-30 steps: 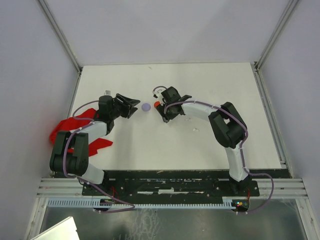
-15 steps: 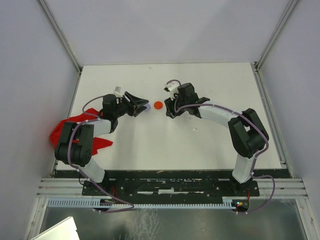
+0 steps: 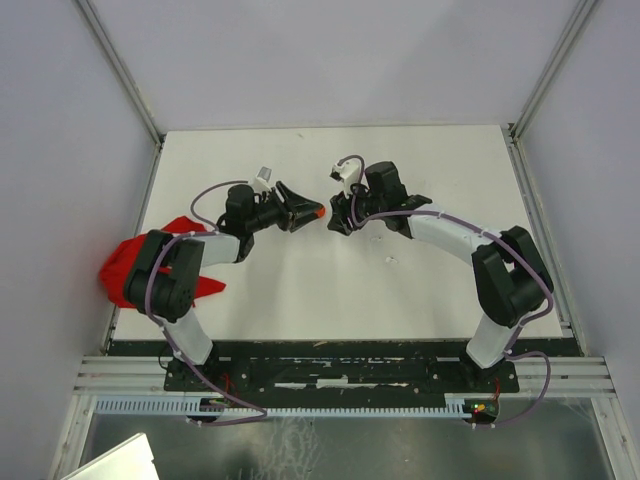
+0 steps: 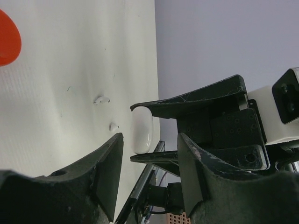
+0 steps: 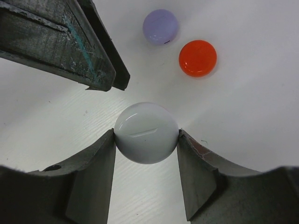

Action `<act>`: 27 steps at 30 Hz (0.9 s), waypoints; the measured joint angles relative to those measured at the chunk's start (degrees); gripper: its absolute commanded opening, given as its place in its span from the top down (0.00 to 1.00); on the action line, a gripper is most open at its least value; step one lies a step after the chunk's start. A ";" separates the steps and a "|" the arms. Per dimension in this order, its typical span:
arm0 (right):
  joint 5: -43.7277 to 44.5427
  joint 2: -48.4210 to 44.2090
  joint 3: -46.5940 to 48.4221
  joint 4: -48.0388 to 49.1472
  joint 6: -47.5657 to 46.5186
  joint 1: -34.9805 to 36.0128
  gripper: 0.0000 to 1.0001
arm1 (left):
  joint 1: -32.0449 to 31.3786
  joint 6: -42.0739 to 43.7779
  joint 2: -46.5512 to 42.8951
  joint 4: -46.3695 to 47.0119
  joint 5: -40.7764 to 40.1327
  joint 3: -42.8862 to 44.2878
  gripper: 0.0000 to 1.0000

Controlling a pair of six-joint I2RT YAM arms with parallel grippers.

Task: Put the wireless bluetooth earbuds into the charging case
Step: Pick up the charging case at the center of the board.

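Highlights are being thrown back by the smooth, glossy plastic of the white disc (image 5: 146, 122), orange disc (image 5: 197, 58) and lilac disc (image 5: 160, 26), while the table (image 5: 247, 116) is being shown matt and faintly grained, the right gripper (image 5: 146, 136) scuffed matt black plastic, the cloth (image 3: 125, 268) soft red fabric.

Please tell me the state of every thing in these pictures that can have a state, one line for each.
left gripper: open, empty
right gripper: shut on the white case
white case: shut, clamped between the right fingers
red case: shut, lying on the table
lilac case: shut, lying on the table
white earbuds: loose on the table, outside any case
red cloth: crumpled at the table's left edge
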 measured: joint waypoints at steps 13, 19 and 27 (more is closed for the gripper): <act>-2.25 -1.20 -0.35 -0.26 -0.42 0.00 0.64 | -2.12 0.04 2.08 0.76 0.61 0.52 0.48; -2.43 -1.27 -0.35 -0.26 -0.42 0.00 0.64 | -2.69 0.07 2.60 0.74 0.66 0.72 0.49; -2.58 -1.27 -0.35 -0.26 -0.42 0.00 0.64 | -3.41 0.07 2.60 1.42 0.70 1.38 0.52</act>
